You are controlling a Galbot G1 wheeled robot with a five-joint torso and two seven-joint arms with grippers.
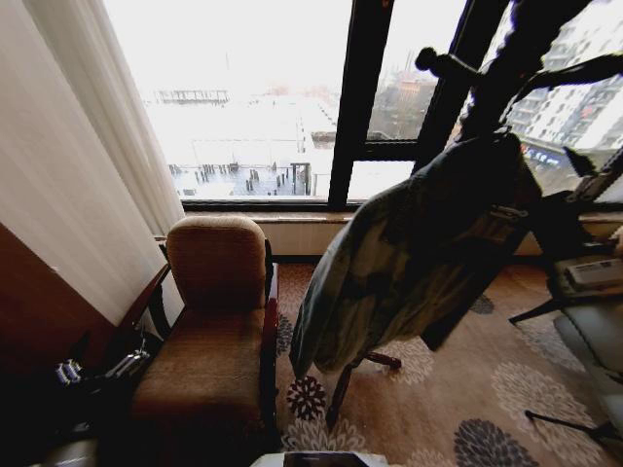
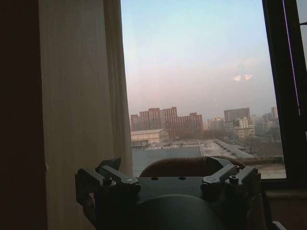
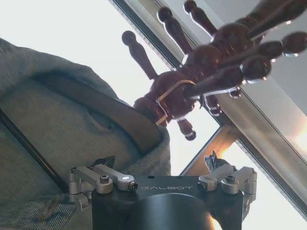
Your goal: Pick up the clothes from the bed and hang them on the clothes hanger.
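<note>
You see a large dark-framed window (image 1: 292, 107) behind the dark turned-wood coat stand (image 1: 487, 88), with a pale sheer curtain (image 1: 68, 175) hanging well to the stand's left. A patterned beige floral carpet (image 1: 458, 389) spreads under the stand's splayed feet. A brown upholstered armchair with dark wooden arms (image 1: 214, 321) sits on the carpet near the stand, on its left side.

The light-blue faded denim jacket (image 1: 409, 263) hangs from the upper part of the stand, draped down in front of its pole and clear of the carpet. In the right wrist view the jacket's collar (image 3: 110, 115) lies against the stand's cluster of knobbed pegs (image 3: 211, 62), and a thin black bar (image 3: 29, 148) crosses the denim; you cannot tell what it belongs to.

The right gripper (image 3: 163, 184) hovers close to the jacket, just beside the collar and pegs. The left gripper (image 2: 168, 187) sits well apart from the stand, facing the curtain and the armchair's back. Both grippers are fully open.
</note>
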